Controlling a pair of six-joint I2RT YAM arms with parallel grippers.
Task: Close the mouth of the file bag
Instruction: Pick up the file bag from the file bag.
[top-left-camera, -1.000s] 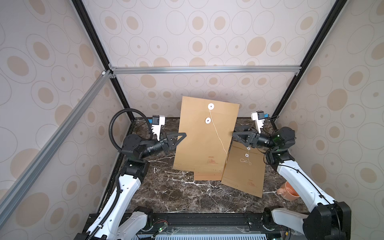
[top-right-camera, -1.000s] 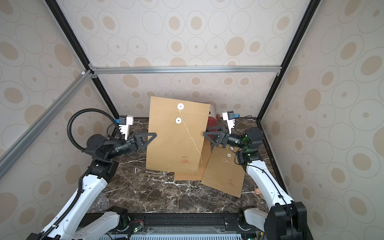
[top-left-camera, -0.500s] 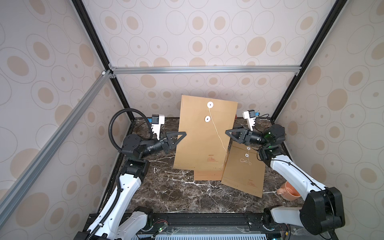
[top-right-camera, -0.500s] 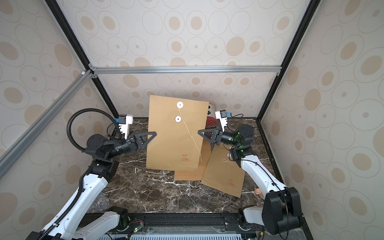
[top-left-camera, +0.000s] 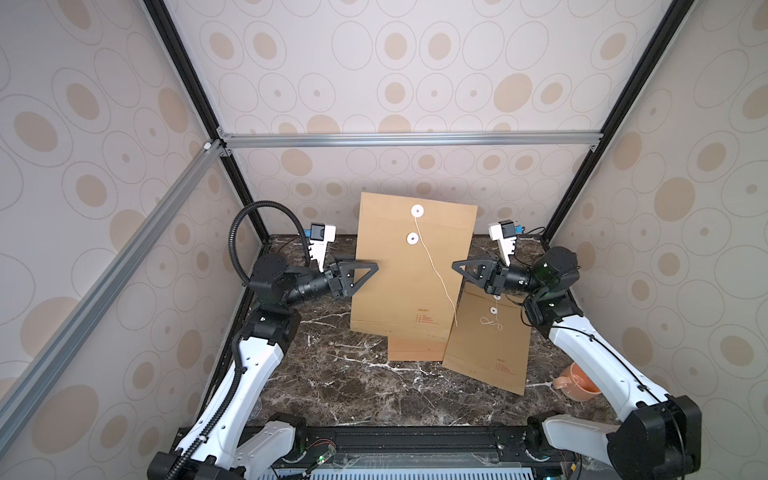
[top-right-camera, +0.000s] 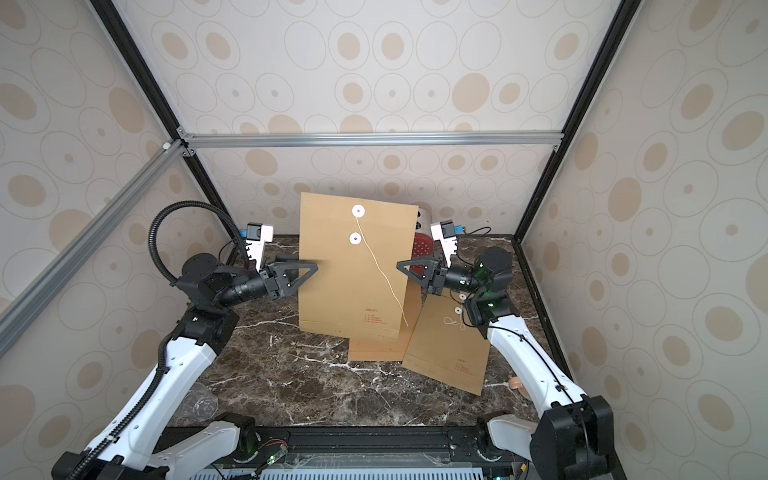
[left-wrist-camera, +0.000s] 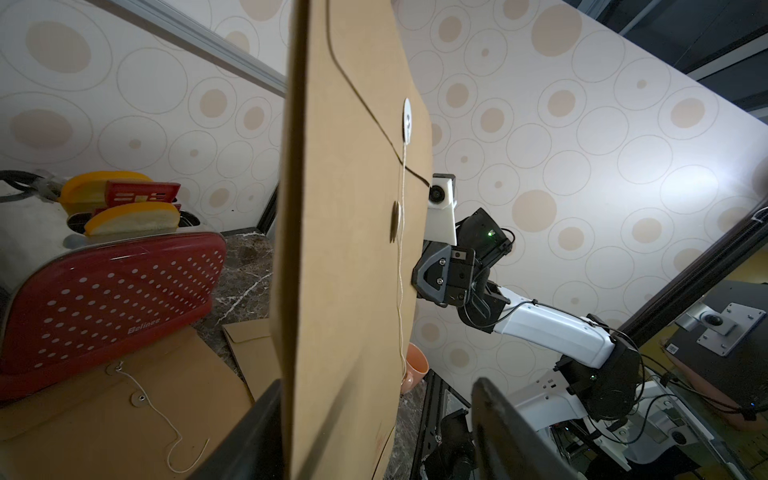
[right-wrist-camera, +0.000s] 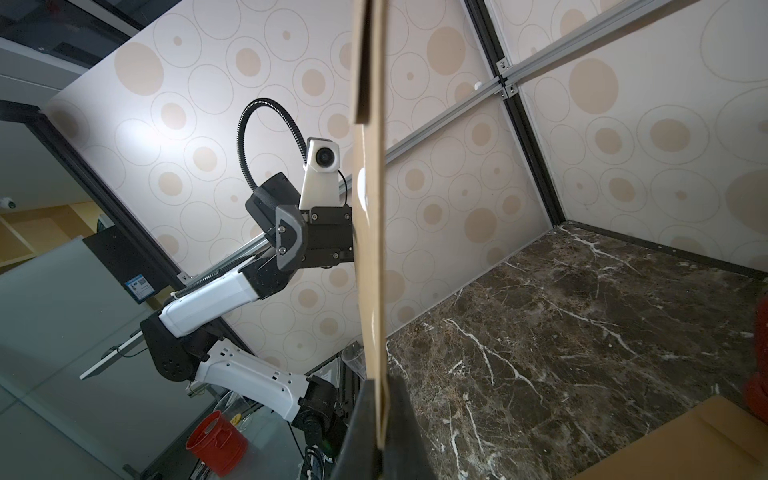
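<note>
Your right pincer (top-left-camera: 456, 264) is squeezed tight on the 3 o'clock edge of the tall brown paper file bag (top-left-camera: 399, 286), held upright over the dark marble table (top-left-camera: 332, 386). Your left pincer (top-left-camera: 372, 266) is wide open around its 9 o'clock edge. With one pinch only, the bag could swing or slip down, and the thin white string (top-left-camera: 436, 276) hangs loose from the round white button (top-left-camera: 417, 210) at 12 o'clock, so the flap could flop open.

Dark marble tabletop (top-left-camera: 340, 374) with loose things laid on it.
A flat file bag (top-left-camera: 490, 353) is touched along one edge by a second file bag (top-left-camera: 415, 351); a red toaster (top-right-camera: 422, 249) is set behind it, an orange mug (top-left-camera: 575, 382) near its front corner, a clear cup (top-right-camera: 199, 405) well apart.
</note>
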